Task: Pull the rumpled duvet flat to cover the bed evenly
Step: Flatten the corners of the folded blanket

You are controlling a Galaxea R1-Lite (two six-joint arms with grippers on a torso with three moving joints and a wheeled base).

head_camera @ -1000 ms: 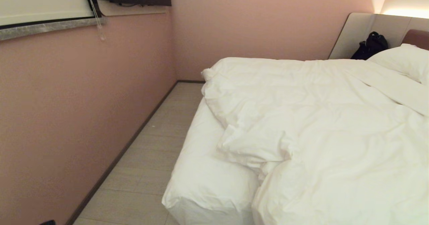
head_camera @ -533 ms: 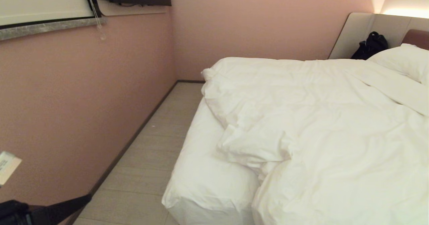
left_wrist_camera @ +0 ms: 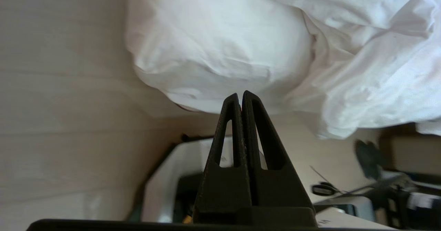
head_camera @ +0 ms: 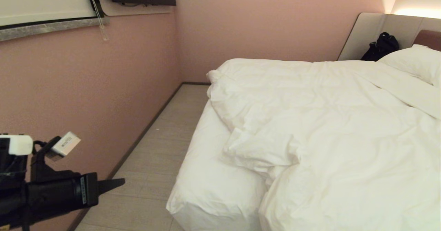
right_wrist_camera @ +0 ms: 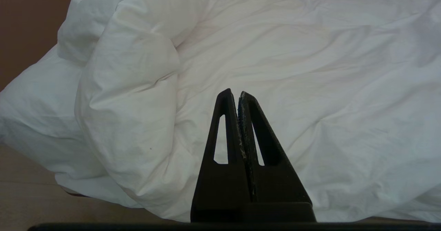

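Observation:
The white duvet lies rumpled over the bed, bunched back so the near left corner of the sheeted mattress is bare. In the head view my left gripper is raised over the floor at lower left, shut and empty, pointing toward that bare corner and well short of it. Its wrist view shows the shut left gripper before the mattress corner and duvet folds. My right gripper is shut and empty, hanging over the duvet; it is outside the head view.
A pink wall runs along the left with a narrow strip of floor between it and the bed. A pillow and a black bag sit by the beige headboard panel. A window sill juts out above.
My left arm has moved into the head view from the lower left corner and swung its shut gripper toward the bed. The duvet and bed are unchanged.

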